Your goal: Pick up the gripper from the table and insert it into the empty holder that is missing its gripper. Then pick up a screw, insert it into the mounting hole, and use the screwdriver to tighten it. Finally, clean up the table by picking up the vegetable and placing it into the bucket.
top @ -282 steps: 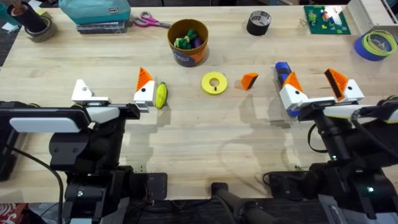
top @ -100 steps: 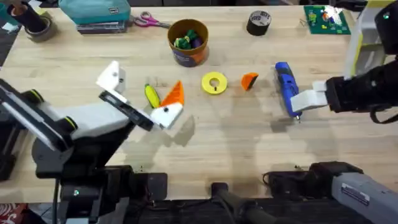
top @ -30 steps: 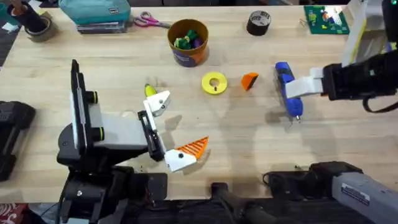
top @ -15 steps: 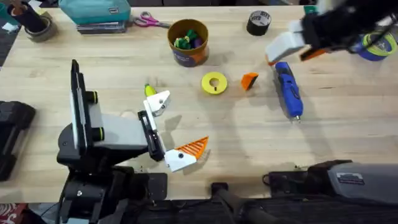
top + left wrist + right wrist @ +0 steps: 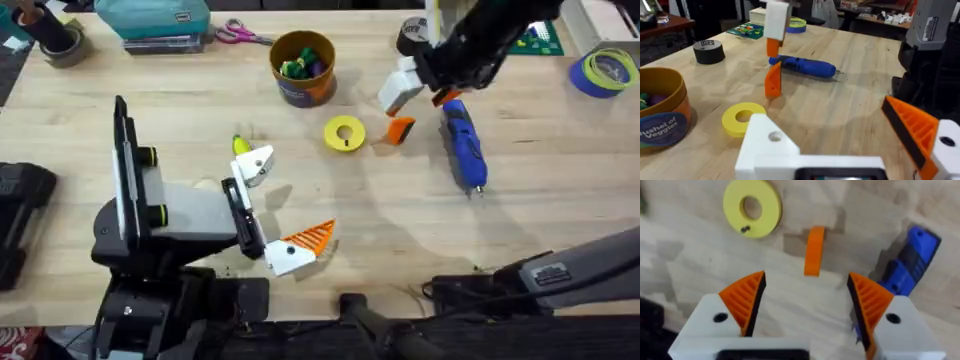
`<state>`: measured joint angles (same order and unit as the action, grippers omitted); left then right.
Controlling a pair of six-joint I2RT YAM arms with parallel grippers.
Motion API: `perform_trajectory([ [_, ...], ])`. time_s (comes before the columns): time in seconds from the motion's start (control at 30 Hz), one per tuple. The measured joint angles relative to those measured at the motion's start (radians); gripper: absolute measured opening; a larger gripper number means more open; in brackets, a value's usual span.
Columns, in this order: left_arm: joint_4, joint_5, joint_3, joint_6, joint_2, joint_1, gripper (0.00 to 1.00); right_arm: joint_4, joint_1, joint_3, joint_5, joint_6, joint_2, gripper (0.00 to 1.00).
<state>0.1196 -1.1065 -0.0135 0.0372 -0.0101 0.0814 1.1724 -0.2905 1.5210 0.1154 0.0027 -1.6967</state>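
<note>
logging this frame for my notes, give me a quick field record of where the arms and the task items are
right gripper: open, above the table over the loose orange gripper
left gripper: open, lying sideways; one finger block, the holder, has no orange tip
loose orange gripper: on the table between the yellow ring and the screwdriver
screwdriver: flat on the table
vegetable: on the table beside the holder
bucket: upright, toy items inside

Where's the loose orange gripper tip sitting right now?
In the overhead view, the small orange wedge-shaped plastic tip stands on the table right of centre, between the flat yellow ring and the blue pen-shaped screwdriver, just below the right gripper.
</note>
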Motion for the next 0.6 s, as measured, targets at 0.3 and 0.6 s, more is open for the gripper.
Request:
perform_trajectory([
  [0.3,0.0,0.0,0.0,0.0,0.0,0.0,0.985,-0.154,-0.006,-0.172,-0.025,0.02,-0.001,0.983],
  [0.6,0.0,0.0,0.0,0.0,0.0,0.0,0.985,-0.222,-0.029,-0.199,-0.025,0.021,-0.013,0.912],
])
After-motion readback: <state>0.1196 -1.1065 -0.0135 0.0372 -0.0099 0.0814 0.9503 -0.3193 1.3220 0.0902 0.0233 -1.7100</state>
